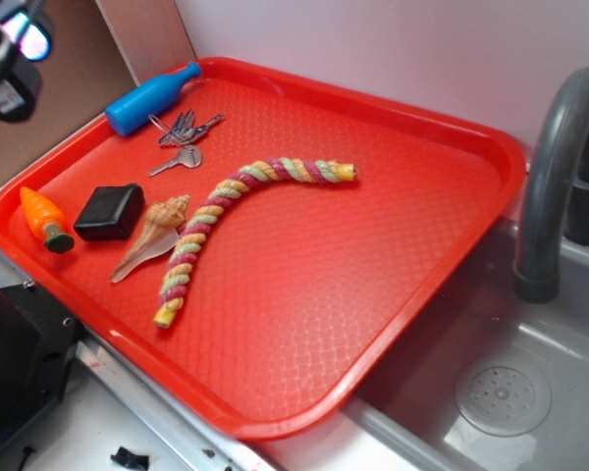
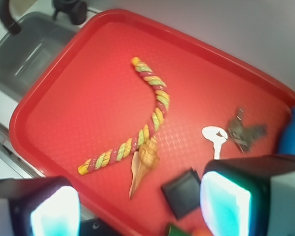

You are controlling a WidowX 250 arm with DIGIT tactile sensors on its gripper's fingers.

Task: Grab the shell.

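Two spread fingers [image 2: 225, 204] of the hand [image 2: 140, 206] frame the shell [image 2: 143, 164] lying apart below.

Tray [image 1: 402, 235] under me is glossy red plastic with a fine diamond-embossed texture; rope [image 1: 216, 211] is twisted matt fibre, rough; shell [image 1: 157, 234] is ridged, hard, slightly shiny. Keys [image 1: 182, 137] are bare metal, bottle [image 1: 152, 96] and carrot [image 1: 44, 218] smooth plastic, black block [image 1: 110, 211] matt. Sink [image 1: 501, 363] looks dull grey metal; my jaws' pads glow translucent.
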